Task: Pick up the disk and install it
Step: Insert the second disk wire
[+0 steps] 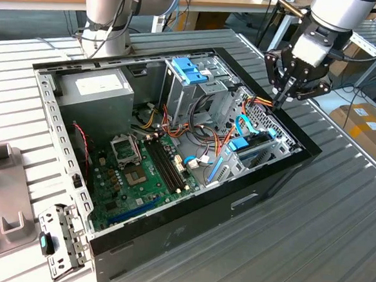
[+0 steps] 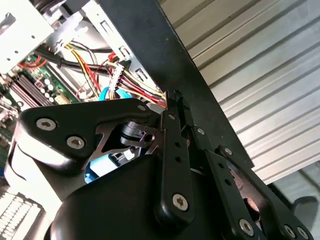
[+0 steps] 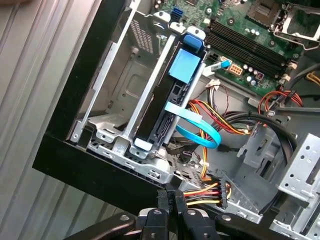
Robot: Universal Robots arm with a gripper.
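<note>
Gripper (image 1: 278,101) is seen almost closed, fingertips pressed on a wire bundle between them, hanging over the case (image 1: 168,239) rim at the exterior view's right. In both wrist views the almost closed tips (image 3: 169,197) (image 2: 173,100) are placed just above the black rim, holding the red-yellow wire bundle (image 3: 205,192).

Disk (image 3: 172,95) is found standing on edge in the metal bay inside the case, beside the rim, with its light-blue carrier parts shown at the top and at one end. No contact between gripper and disk is seen; they are set apart. A blue flat cable (image 3: 192,125) is looped just beside the disk's end. In the exterior view the disk (image 1: 249,145) is seated in the bay below the gripper.

Motherboard (image 1: 147,170) is laid on the case floor, a grey power supply (image 1: 98,86) at the far corner. The case is rested on a slatted table (image 1: 310,240). A metal bracket (image 1: 62,235) is laid on the table beside the case's near corner.
</note>
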